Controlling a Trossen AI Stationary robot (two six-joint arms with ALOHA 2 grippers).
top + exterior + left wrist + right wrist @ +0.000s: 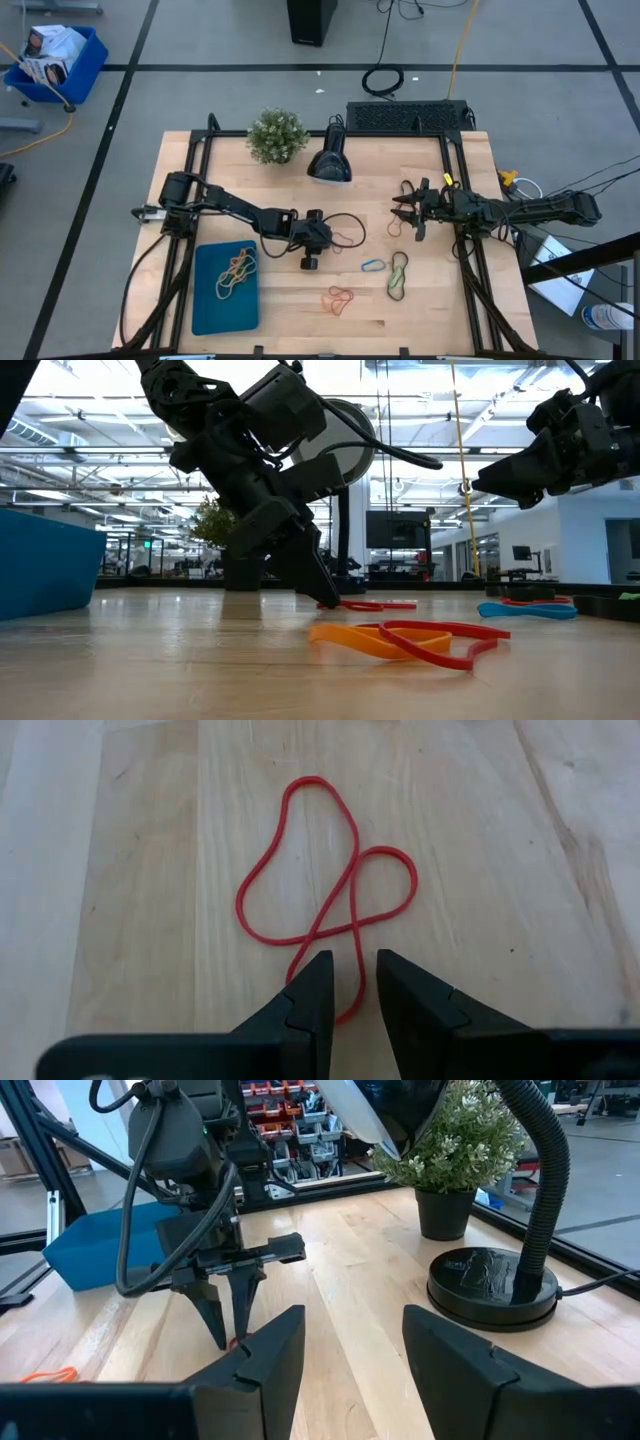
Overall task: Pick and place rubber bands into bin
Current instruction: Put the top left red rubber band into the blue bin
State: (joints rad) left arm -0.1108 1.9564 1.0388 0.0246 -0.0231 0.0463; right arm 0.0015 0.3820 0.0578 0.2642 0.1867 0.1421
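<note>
L gripper (pixel 350 982) tips down on tabletop (pixel 130 870), fingers slightly spread straddling red band (pixel 330 900) for pinch; R gripper (pixel 345 1342) spread, waiting.

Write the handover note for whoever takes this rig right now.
Left tool: down at the table mid-board, fingers straddling a strand of the twisted red rubber band, a narrow gap between them; no lift.
Right tool: open, empty, raised over the table's right side.
Done: several bands lie in the teal bin at front left.
Left: the red band under the left tool, the orange-and-red pair, the blue band, the green and dark bands, all on the wood.
</note>
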